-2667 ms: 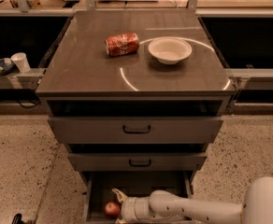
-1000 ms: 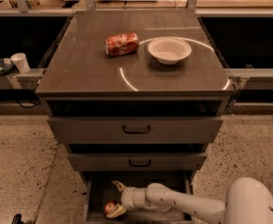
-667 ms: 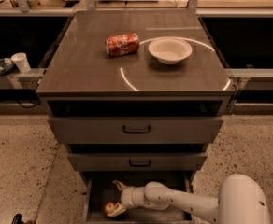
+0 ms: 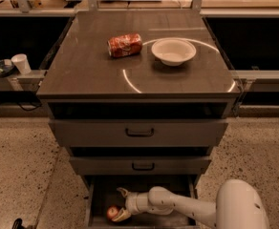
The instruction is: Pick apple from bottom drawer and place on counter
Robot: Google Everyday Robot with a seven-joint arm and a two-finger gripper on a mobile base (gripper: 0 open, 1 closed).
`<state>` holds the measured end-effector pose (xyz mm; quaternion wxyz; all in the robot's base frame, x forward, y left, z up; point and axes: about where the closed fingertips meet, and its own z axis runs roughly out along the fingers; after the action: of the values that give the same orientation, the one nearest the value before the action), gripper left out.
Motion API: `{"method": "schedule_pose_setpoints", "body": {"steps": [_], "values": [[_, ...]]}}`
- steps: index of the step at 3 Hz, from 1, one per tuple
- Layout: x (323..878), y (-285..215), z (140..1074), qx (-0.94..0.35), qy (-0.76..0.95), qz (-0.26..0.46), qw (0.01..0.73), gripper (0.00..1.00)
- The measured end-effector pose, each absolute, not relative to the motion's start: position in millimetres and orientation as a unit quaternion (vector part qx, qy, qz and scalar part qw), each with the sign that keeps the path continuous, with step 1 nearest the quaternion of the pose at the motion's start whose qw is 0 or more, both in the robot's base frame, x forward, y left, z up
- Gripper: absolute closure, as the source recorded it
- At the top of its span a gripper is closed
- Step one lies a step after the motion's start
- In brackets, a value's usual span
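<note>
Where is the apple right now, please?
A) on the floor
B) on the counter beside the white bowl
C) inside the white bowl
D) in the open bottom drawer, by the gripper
D: the apple lies in the open bottom drawer, right beside the gripper reaching into it; the counter holds the soda can and white bowl.

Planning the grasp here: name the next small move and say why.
Probably nudge the pincer a little toward the apple before closing. The pincer sits open inside the bottom drawer, and the apple lies by its lower finger at the tips, seemingly not yet fully between both.
</note>
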<state>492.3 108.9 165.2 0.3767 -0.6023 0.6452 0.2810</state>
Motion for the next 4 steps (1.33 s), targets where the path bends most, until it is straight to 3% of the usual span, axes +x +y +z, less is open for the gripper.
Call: {"method": "schedule_pose_setpoints", "body": {"steps": [2, 3, 4], "values": [[490, 115, 136, -0.603, 0.646, 0.303, 0.356, 0.21], [488, 119, 127, -0.605, 0.645, 0.310, 0.349, 0.35], [485, 120, 122, -0.606, 0.646, 0.313, 0.344, 0.59]]}}
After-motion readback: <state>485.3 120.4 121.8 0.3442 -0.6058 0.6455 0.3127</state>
